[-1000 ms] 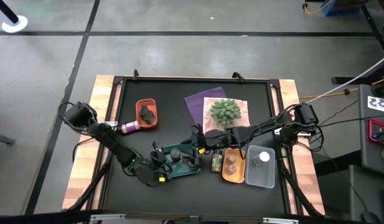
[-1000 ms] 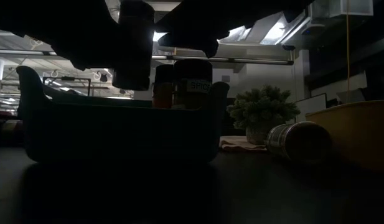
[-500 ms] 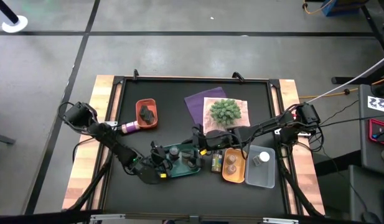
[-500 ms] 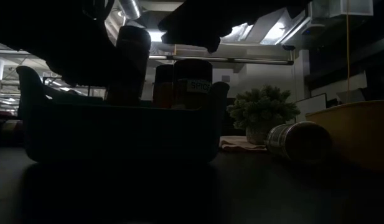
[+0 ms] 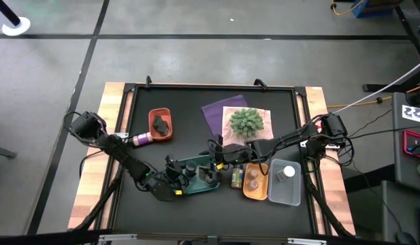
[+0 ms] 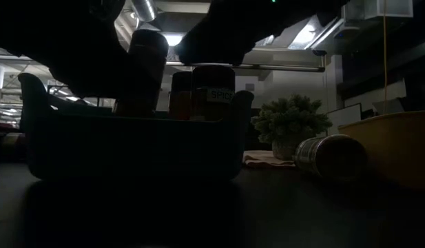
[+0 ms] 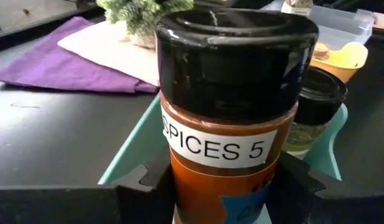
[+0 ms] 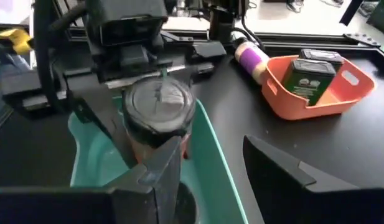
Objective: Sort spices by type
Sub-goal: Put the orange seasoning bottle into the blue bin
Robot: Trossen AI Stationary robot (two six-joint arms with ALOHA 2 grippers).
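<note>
Gripping a black-capped jar (image 7: 228, 118) labelled "SPICES 5", the left gripper (image 5: 177, 175) holds it upright at the left end of the teal tray (image 5: 208, 187). Just right of it, over the tray, the right gripper (image 5: 216, 160) hangs partly open and empty.

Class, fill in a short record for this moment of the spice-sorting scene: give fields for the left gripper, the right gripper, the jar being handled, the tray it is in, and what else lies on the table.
left gripper: shut on the SPICES 5 jar, at the teal tray
right gripper: partly open, empty, above the teal tray
SPICES 5 jar: upright, black cap, reddish-brown contents
teal tray: holds other dark-capped jars too
elsewhere: red tray with dark packets; purple jar on its side; green plant on cloths
</note>
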